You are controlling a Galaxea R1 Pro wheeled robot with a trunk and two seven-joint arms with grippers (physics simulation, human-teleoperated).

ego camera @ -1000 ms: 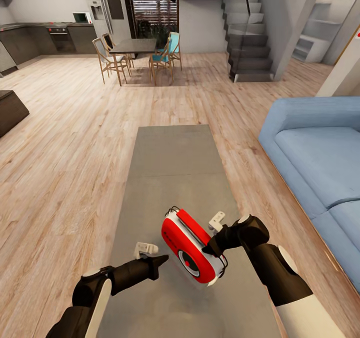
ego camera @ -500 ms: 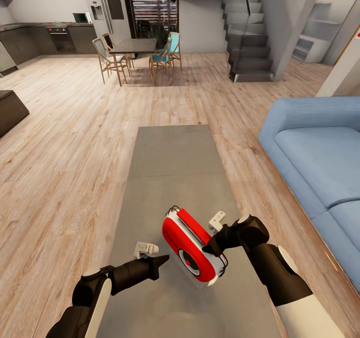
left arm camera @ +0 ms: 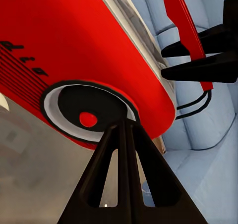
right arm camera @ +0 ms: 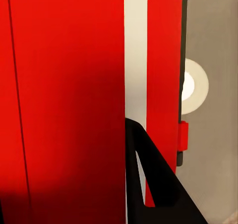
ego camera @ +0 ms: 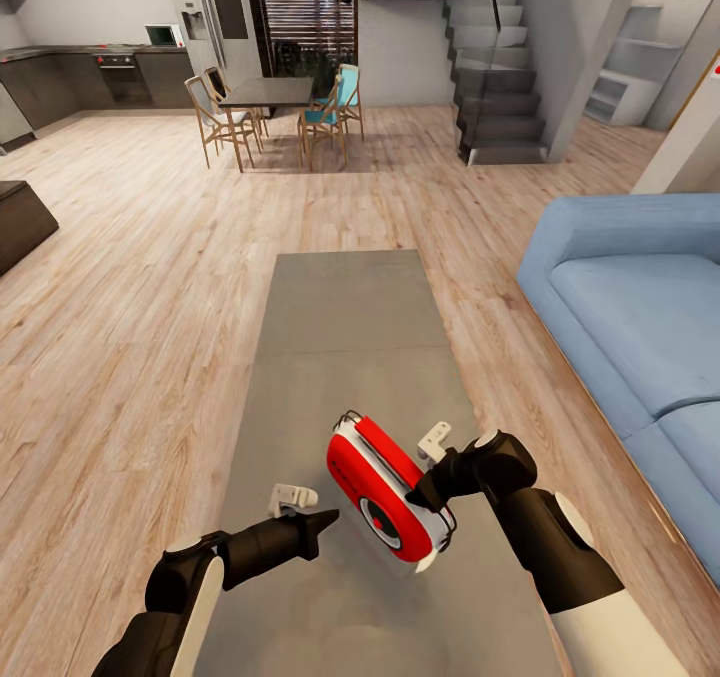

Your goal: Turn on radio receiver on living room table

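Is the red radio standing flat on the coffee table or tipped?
Tipped. The red-and-white retro radio leans with its dial face angled up, right gripper clamping its side above the grey-taupe coffee table.

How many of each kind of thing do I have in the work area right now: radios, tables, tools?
Radios: 1, the radio receiver, tilted and held up off the table
Tables: 1, the grey table
Tools: 2, the left tool pointed at the radio's dial, the right tool gripping the radio's top
Total: 4
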